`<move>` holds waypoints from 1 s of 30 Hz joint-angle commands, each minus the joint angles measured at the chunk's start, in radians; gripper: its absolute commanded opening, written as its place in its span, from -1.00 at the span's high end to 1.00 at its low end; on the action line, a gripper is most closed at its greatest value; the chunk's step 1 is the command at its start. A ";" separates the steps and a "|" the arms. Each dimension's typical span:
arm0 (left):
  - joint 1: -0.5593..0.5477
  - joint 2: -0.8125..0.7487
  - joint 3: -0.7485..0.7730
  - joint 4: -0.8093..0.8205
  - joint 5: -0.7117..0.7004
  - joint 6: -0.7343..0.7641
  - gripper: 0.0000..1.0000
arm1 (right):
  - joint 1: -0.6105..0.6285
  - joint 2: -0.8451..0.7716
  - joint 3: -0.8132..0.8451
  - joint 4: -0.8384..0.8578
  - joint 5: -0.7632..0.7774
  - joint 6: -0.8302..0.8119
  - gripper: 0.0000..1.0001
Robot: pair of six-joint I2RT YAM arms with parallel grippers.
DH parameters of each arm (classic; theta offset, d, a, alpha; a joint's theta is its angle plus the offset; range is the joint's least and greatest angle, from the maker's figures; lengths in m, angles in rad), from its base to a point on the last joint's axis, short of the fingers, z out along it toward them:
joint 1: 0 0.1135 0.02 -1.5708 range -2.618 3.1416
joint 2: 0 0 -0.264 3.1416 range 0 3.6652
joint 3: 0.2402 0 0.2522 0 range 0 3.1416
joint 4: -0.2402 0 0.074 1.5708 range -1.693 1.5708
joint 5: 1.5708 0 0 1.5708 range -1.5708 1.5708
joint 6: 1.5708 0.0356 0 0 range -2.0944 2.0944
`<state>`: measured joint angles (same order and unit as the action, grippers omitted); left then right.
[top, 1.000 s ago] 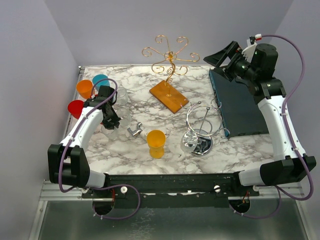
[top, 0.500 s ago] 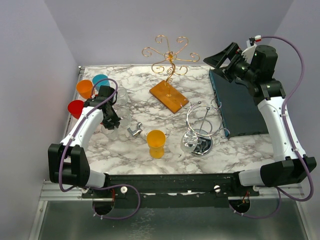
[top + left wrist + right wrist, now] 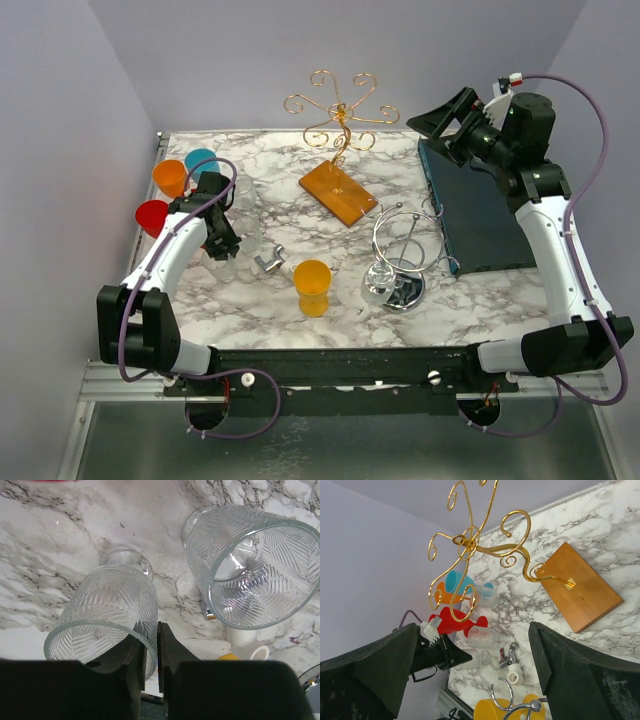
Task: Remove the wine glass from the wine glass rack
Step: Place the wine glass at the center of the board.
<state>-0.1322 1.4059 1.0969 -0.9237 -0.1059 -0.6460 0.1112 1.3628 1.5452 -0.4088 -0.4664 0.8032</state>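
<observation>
Scanning from the big stuff down: marble table [image 3: 470,300], dark blue board [image 3: 480,220] at back right, gold-wire wine glass rack [image 3: 338,192] on a wooden base at back centre, chrome wire stand [image 3: 400,262] in front of it, yellow cup [image 3: 312,285] near centre, orange cup [image 3: 168,177], teal cup [image 3: 200,158] and red cup [image 3: 152,214] at far left. Rack hooks bare in the top and right wrist views.

Judging the task's wine glass [image 3: 112,610] to be the ribbed clear one at the left side, well apart from the rack, so off it. Just beside a second ribbed glass [image 3: 245,565], no contact visible. Foot on the marble or just above: cannot tell.

Handling, as a guess: pressed glass, stiff, light, slick, brittle at the rim; some friction from the ribbing. Best taken at the bowl wall by the rim, one finger in and one out, or around the narrow foot end. Modest squeeze only, no knocks against the neighbour.

Left arm: reaching forward along the left edge, wrist pitched down over the glass. Left gripper [image 3: 151,642] clamped on the rim wall, one finger inside the bowl, one outside, jaws nearly together with only glass between.

Right arm: raised high over the board, wrist aimed at the rack. Right gripper [image 3: 474,640] spread wide, holding nothing.
</observation>
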 commanded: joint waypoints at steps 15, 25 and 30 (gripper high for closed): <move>0.004 0.002 0.030 -0.011 -0.032 0.032 0.32 | -0.001 -0.017 0.003 0.022 -0.021 -0.003 -1.00; 0.004 -0.061 0.109 -0.069 -0.050 0.032 0.21 | -0.001 -0.015 0.012 0.016 -0.021 -0.004 -1.00; 0.004 -0.098 0.151 -0.101 -0.041 0.037 0.17 | -0.001 -0.015 0.016 0.015 -0.026 -0.003 -1.00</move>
<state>-0.1322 1.3560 1.1923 -0.9787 -0.1261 -0.6235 0.1112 1.3628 1.5364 -0.4046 -0.4690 0.8036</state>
